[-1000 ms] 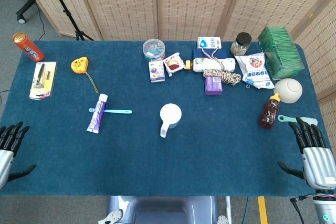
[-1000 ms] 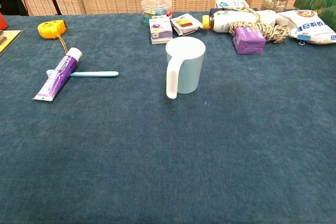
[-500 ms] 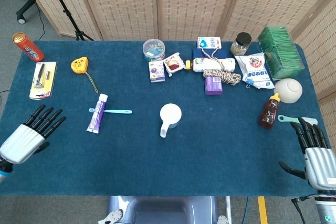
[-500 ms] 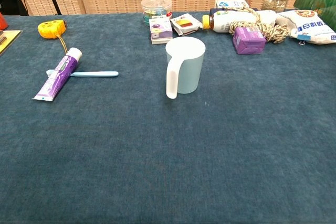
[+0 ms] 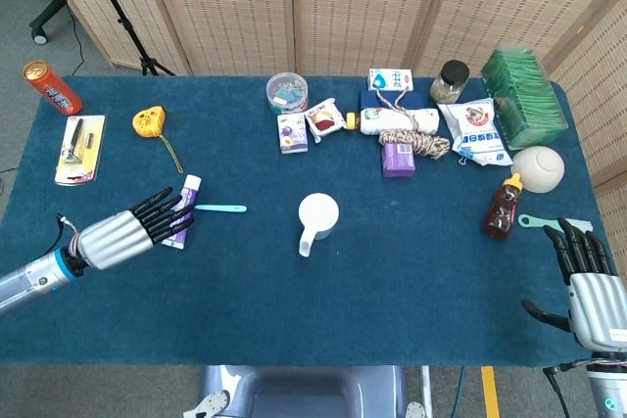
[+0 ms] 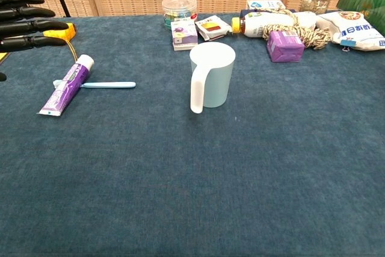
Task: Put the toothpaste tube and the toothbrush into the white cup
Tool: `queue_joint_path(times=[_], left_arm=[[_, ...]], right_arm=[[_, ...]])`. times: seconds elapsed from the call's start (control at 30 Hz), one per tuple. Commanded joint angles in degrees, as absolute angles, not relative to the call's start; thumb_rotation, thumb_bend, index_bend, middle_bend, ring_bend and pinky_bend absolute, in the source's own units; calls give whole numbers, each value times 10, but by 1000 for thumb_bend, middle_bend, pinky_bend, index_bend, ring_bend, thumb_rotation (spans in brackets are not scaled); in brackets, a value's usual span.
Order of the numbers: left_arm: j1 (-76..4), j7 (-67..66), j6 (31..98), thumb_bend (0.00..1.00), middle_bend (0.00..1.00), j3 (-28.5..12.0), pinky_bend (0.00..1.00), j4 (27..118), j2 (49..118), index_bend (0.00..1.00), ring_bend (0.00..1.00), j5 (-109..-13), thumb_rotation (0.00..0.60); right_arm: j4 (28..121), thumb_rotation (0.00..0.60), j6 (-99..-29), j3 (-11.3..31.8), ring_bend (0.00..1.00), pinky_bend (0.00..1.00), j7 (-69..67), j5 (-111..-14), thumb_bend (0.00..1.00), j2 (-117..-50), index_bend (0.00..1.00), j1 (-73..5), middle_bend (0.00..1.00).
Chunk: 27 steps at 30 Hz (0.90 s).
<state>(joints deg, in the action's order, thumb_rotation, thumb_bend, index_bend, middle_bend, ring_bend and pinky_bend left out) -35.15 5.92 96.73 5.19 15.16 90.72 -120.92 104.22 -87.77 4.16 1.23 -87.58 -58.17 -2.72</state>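
Head view shows the left hand with its fingers spread and holding nothing, their tips over the right edge of the toothpaste tube; whether they touch it cannot be told. The right hand rests far right of the white cup, fingers apart and likewise holding nothing.

The step in hand looks like the first pick-up. To do it well, the left hand should probably settle over the middle of the tube and close across its narrow width, lifting straight up so the toothbrush lying crosswise under it is not dragged along. The tube should then go into the cup cap end or crimped end down, released only once it is well inside the rim.

The tube is purple and white with a white cap at its far end, lying flat on the bench well left of the cup. The toothbrush is slim and light blue, its handle pointing toward the cup. The cup stands upright, handle toward the robot.
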Motion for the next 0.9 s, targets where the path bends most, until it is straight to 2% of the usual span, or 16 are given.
queue_joint_path(times=[0.03, 0.23, 0.9], left_arm=[[-378, 64, 945, 27, 0, 76, 0, 110, 930, 0, 0, -1212, 600], [-386, 49, 908, 27, 0, 110, 0, 79, 946, 0, 0, -1213, 600], [-408, 15, 819, 27, 0, 155, 0, 70, 992, 0, 0, -1175, 600]], right_arm=[[1042, 600, -876, 42, 0, 0, 14, -874, 0, -583, 0, -28, 0], [1042, 600, -875, 44, 0, 0, 16, -869, 0, -584, 0, -28, 0], [1042, 600, -867, 45, 0, 0, 24, -862, 0, -588, 0, -32, 0]])
